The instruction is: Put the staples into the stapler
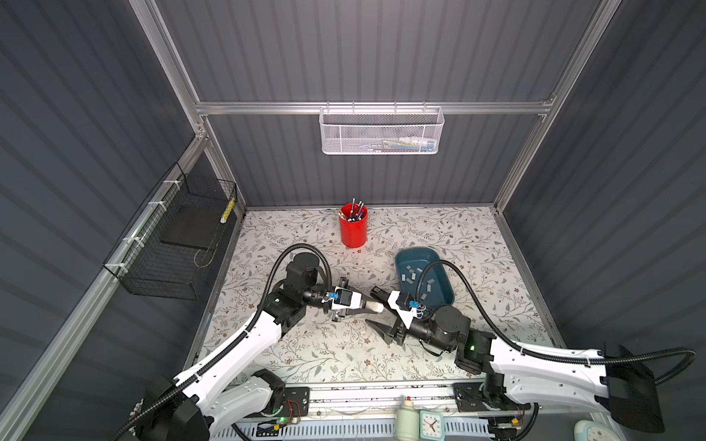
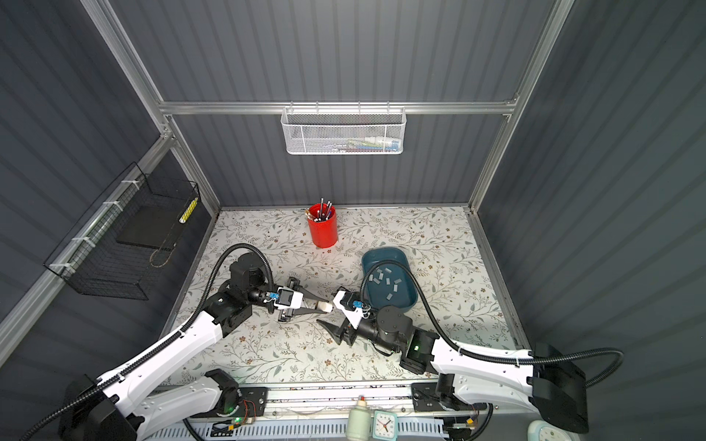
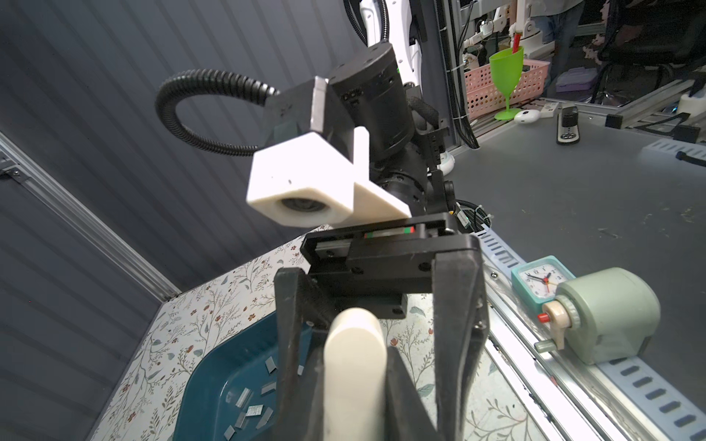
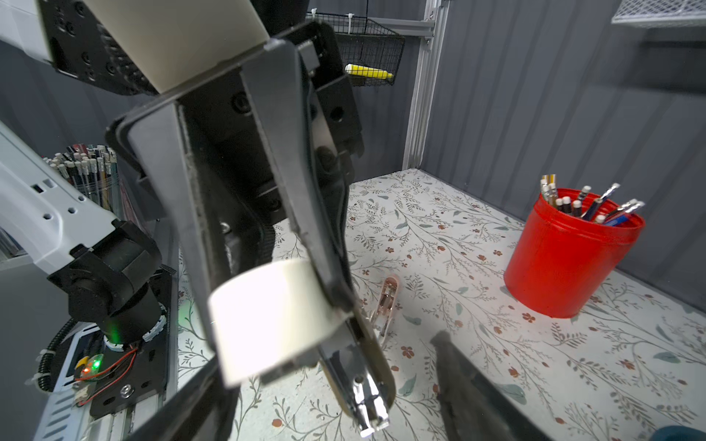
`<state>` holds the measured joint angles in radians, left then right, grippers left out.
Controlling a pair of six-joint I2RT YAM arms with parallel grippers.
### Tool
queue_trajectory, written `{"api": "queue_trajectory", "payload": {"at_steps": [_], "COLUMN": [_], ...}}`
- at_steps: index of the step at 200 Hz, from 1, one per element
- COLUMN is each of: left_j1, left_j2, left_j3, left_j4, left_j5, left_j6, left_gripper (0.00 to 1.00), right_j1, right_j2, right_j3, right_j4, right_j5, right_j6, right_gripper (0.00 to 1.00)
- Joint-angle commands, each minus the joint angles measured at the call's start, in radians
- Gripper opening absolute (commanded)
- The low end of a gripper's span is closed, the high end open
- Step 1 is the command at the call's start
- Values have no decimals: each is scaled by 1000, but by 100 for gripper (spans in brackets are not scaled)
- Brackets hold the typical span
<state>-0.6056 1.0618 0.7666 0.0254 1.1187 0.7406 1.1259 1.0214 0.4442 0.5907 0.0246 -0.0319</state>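
Left gripper (image 1: 362, 307) is clamped on the cream stapler (image 3: 355, 366), whose long axis points between the spread, empty jaws of the right gripper (image 1: 371, 306). Staples (image 3: 254, 410) lie loose in the teal tray (image 1: 420, 255), behind that gripper beside its wrist; right arm is nearer.

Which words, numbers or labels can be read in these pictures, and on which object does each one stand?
"12": on the dial of the turquoise clock, in the left wrist view; its other numerals are too small.
Coloured things in the white mesh basket: any print is too blurred.
No other text is readable.
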Motion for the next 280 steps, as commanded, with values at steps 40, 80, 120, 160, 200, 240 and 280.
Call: {"api": "queue_trajectory", "payload": {"at_steps": [40,80,120,160,200,240,280], "left_j1": [-9,-10,-9,-10,-10,-9,-10], "left_j2": [25,34,39,43,45,41,24], "left_j3": [55,61,63,66,67,66,36], "left_j4": [-67,-77,-88,-90,-91,-93,-25], "left_j5": [87,100,104,108,107,97,33], "left_j6": [43,48,57,60,60,65,19], "left_gripper": [0,0,0,0,0,0,39], "right_j1": [3,3,3,3,3,3,4], "right_j2": [25,36,36,51,66,55,20], "right_j3": [31,35,38,36,46,34,10], "right_j4": [35,60,67,88,96,107,96], "right_j5": [-59,-73,-81,-85,-89,-87,-43], "right_j6": [-28,-28,-27,-17,-6,12,36], "right_gripper": [60,55,48,44,34,26,24]}}
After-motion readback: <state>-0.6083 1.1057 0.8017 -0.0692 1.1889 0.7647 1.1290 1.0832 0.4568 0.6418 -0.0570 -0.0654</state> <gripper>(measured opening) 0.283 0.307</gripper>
